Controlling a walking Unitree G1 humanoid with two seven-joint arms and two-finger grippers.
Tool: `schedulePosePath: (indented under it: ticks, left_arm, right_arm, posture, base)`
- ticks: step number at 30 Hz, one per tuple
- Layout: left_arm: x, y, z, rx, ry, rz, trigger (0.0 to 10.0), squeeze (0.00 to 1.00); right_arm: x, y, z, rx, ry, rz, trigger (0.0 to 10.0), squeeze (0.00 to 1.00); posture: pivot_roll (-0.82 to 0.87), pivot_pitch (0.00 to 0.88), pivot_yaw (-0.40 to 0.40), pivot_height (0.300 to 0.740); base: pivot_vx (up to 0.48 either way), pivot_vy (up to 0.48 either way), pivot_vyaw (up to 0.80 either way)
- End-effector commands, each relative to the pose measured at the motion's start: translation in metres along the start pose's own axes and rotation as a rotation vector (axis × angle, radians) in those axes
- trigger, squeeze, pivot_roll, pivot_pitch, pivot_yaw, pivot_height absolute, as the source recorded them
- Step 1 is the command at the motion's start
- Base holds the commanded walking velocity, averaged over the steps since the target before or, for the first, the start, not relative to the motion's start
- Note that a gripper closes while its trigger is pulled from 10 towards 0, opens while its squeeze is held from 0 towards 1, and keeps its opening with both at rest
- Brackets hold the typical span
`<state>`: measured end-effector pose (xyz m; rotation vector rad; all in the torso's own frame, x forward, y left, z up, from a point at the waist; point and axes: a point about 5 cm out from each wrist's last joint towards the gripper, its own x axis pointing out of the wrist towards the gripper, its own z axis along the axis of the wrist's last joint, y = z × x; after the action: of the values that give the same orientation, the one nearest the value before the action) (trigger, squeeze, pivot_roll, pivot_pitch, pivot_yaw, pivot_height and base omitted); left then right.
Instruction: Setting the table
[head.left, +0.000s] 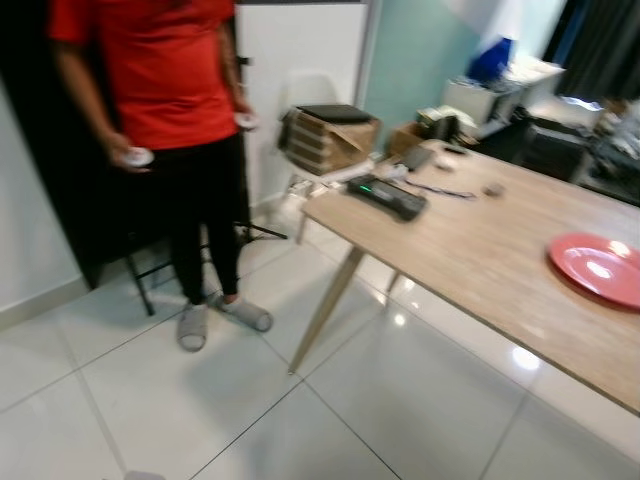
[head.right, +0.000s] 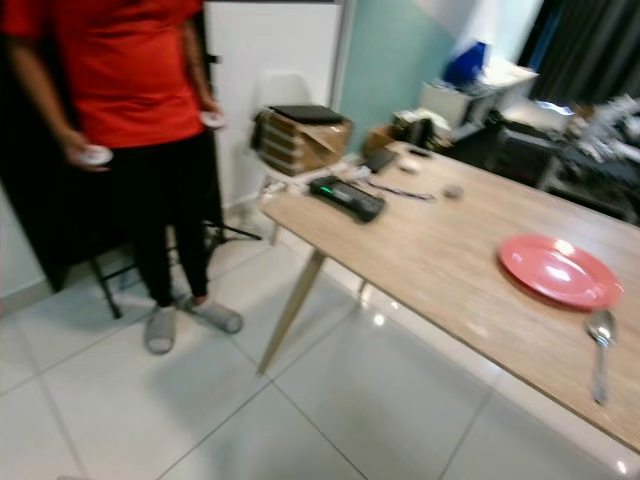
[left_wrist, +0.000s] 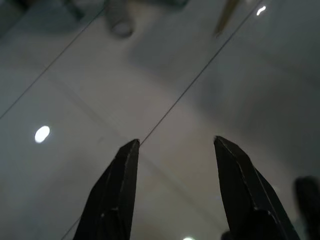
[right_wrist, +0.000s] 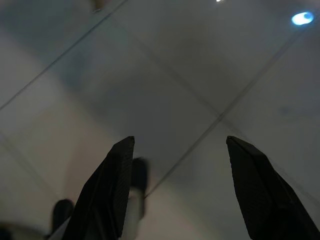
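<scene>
I see the red plate (head.right: 556, 270) near the table's (head.right: 440, 260) front edge on the right, a spoon (head.right: 600, 345) just beside it — well apart from both claws. My left gripper (left_wrist: 172, 150) and right gripper (right_wrist: 177, 150) hang spread wide, empty, over the floor tiles (head.left: 150, 400). A person (head.left: 160, 120) stands off the table's left corner.

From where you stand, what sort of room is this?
Probably a lab or office workspace: a long light-wood table carrying a round red plate and a metal spoon, on glossy white floor tiles.
</scene>
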<state>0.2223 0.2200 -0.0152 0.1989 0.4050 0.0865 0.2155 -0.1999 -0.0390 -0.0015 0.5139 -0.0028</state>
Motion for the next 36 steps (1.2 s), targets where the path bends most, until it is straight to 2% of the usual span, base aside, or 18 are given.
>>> schedulePosePath:
  ticks: [1,18,24,25,26,27,28,29,32,33,34,35,36]
  left_arm:
    - [-0.007,0.001,-0.014,-0.003,0.049,0.003,10.0,0.00]
    - [-0.006,0.003,-0.011,-0.009,0.041,0.010,10.0,0.00]
    - [-0.001,0.009,0.012,-0.051,-0.040,0.025,10.0,0.00]
    - [0.001,0.014,0.031,-0.062,-0.109,0.033,10.0,0.00]
    - [0.001,0.015,0.040,-0.064,-0.138,0.035,10.0,0.00]
    - [0.001,0.015,0.040,-0.064,-0.138,0.035,10.0,0.00]
    - [0.001,0.020,0.063,-0.075,-0.212,0.036,10.0,0.00]
    - [0.001,0.020,0.063,-0.075,-0.212,0.036,10.0,0.00]
    - [0.000,0.028,0.099,-0.094,-0.324,0.052,10.0,0.00]
    - [0.000,0.028,0.099,-0.094,-0.324,0.052,10.0,0.00]
    - [0.000,0.031,0.108,-0.099,-0.351,0.059,10.0,0.00]
    - [0.001,0.034,0.132,-0.102,-0.421,0.076,10.0,0.00]
    - [0.001,0.034,0.132,-0.102,-0.421,0.076,10.0,0.00]
  right_arm:
    - [-0.004,-0.002,-0.007,0.019,0.021,-0.013,10.0,0.00]
    - [-0.002,-0.006,-0.003,0.032,0.002,-0.034,10.0,0.00]
    - [0.003,-0.012,0.020,0.054,-0.088,-0.058,10.0,0.00]
    - [0.006,-0.013,0.036,0.065,-0.150,-0.061,10.0,0.00]
    - [0.007,-0.013,0.044,0.069,-0.175,-0.062,10.0,0.00]
    - [0.007,-0.013,0.044,0.069,-0.175,-0.062,10.0,0.00]
    - [0.010,-0.013,0.064,0.081,-0.245,-0.063,10.0,0.00]
    - [0.010,-0.013,0.064,0.081,-0.245,-0.063,10.0,0.00]
    - [0.011,-0.011,0.104,0.103,-0.375,-0.063,10.0,0.00]
    - [0.011,-0.011,0.104,0.103,-0.375,-0.063,10.0,0.00]
    - [0.011,-0.010,0.115,0.113,-0.412,-0.064,10.0,0.00]
    - [0.009,-0.006,0.149,0.159,-0.515,-0.070,10.0,0.00]
    - [0.009,-0.006,0.149,0.159,-0.515,-0.070,10.0,0.00]
  posture:
    - [0.04,0.145,0.047,0.740]
    - [0.04,0.148,0.050,0.740]
    - [0.04,0.149,0.051,0.740]
    - [0.04,0.149,0.054,0.740]
    - [0.04,0.149,0.054,0.740]
    - [0.04,0.149,0.054,0.740]
    - [0.04,0.150,0.054,0.740]
    - [0.04,0.150,0.054,0.740]
    - [0.05,0.150,0.055,0.740]
    - [0.05,0.150,0.055,0.740]
    - [0.05,0.148,0.055,0.740]
    - [0.05,0.148,0.054,0.740]
    - [0.05,0.148,0.054,0.740]
  base:
    - [0.000,0.000,-0.77]
    - [0.000,0.000,-0.77]
    - [0.000,0.000,-0.77]
    - [0.000,0.000,-0.77]
    - [0.000,0.000,-0.77]
    - [0.000,0.000,-0.77]
    - [0.000,0.000,-0.77]
    - [0.000,0.000,-0.77]
    - [0.000,0.000,-0.77]
    - [0.000,0.000,-0.77]
    - [0.000,0.000,-0.77]
    - [0.000,0.000,-0.78]
    - [0.000,0.000,-0.78]
